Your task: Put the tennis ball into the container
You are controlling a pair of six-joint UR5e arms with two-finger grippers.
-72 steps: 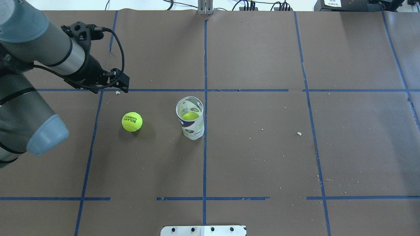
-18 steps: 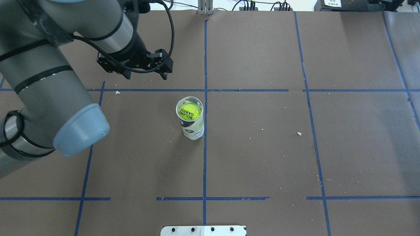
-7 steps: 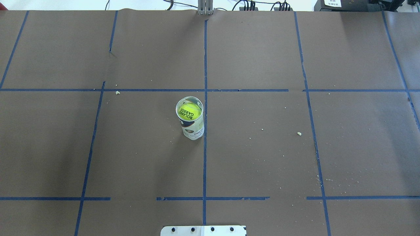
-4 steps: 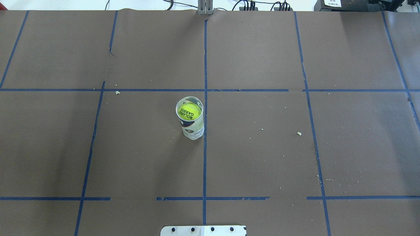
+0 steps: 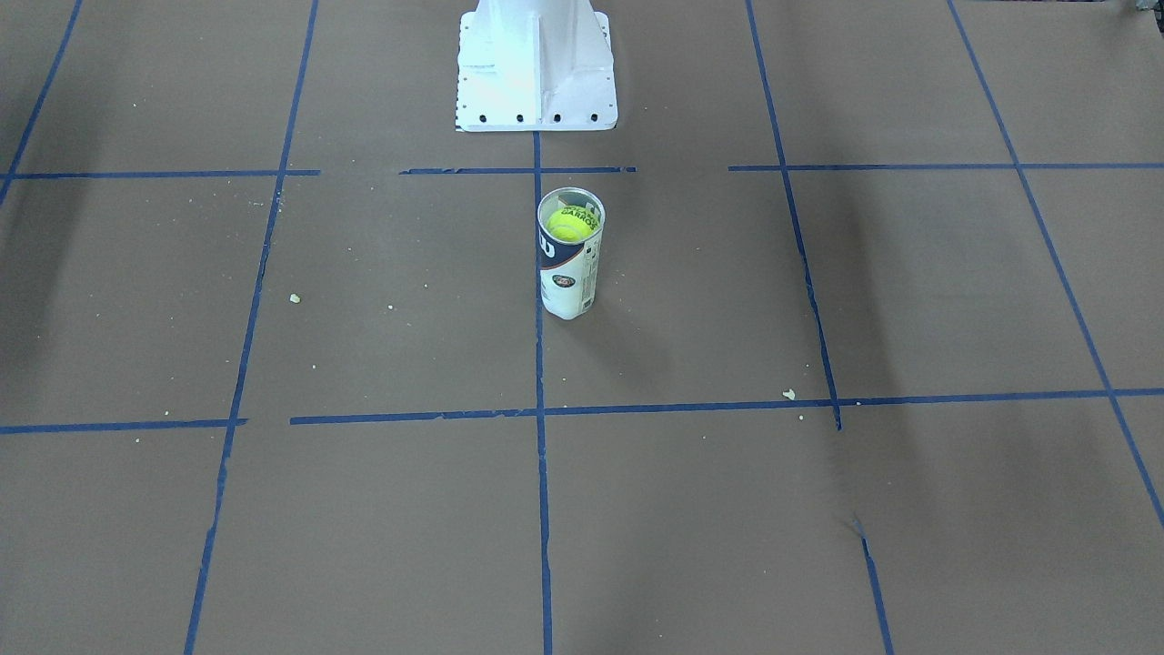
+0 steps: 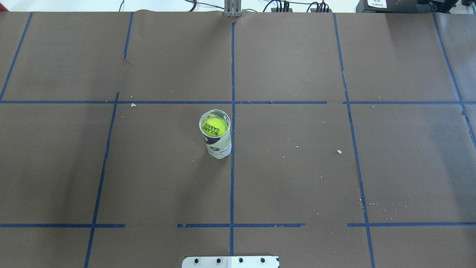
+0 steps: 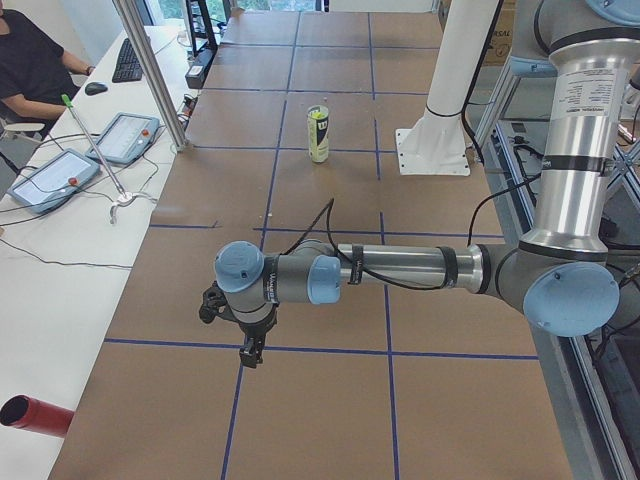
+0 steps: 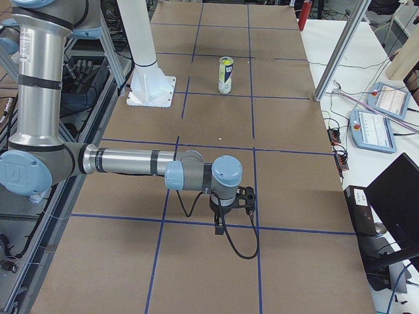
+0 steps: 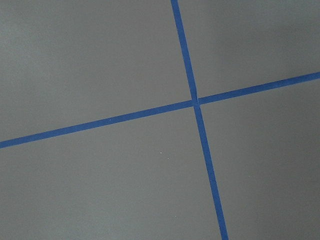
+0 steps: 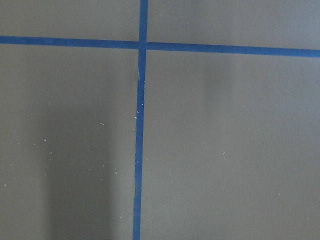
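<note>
One tennis ball sits just under the rim of the upright container at mid-counter, so the task looks done. The left fingers and right fingers hang well apart from it, carrying nothing visible; their spread I cannot tell. No further move seems needed.

tennis ball, black "ROLAND GARROS" lettering

The left pincer and right pincer appear only small in side views, their opening unreadable.
</note>
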